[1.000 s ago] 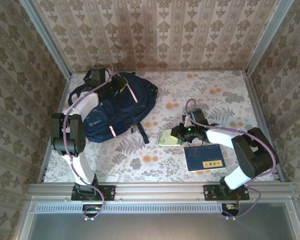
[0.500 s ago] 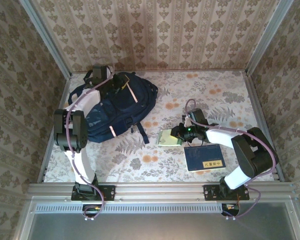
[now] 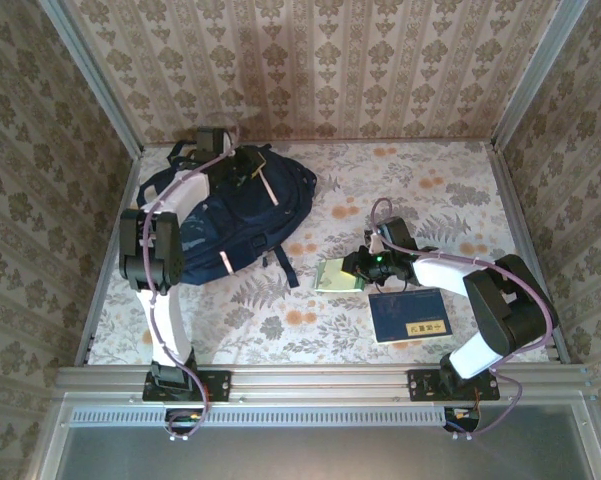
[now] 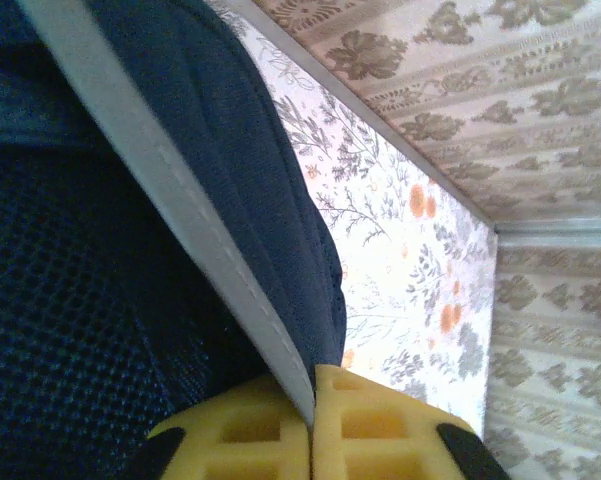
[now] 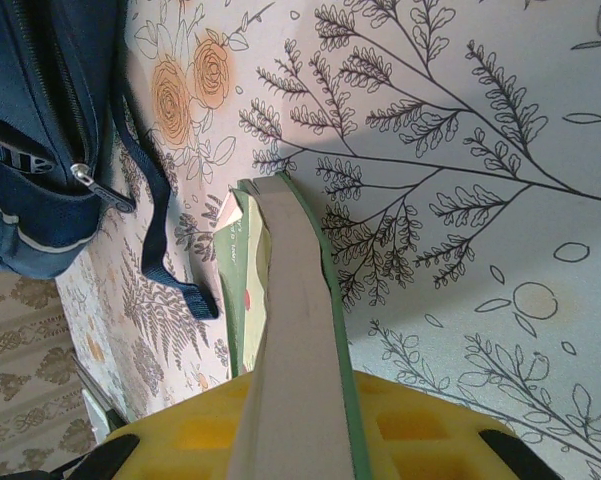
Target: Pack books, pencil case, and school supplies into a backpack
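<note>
I am watching the left gripper (image 3: 248, 168) reaching to the far left of the table (image 3: 450, 190). Its yellow fingers (image 4: 380, 425) are pinching shut on the pale trim stripe (image 4: 180, 210) of the navy backpack (image 3: 230, 225), and the stripe is running up and away from between the two pads. The right gripper (image 3: 357, 268) is sitting right of centre, its fingers (image 5: 410, 430) clamping narrowly on one edge of the green-and-white pad (image 5: 292, 290). The rest of the pad is sticking out leftward, near the backpack's loose strap (image 5: 155, 225), while the navy book with a yellow label (image 3: 408, 316) is lying flat just on the near side of that gripper.
</note>
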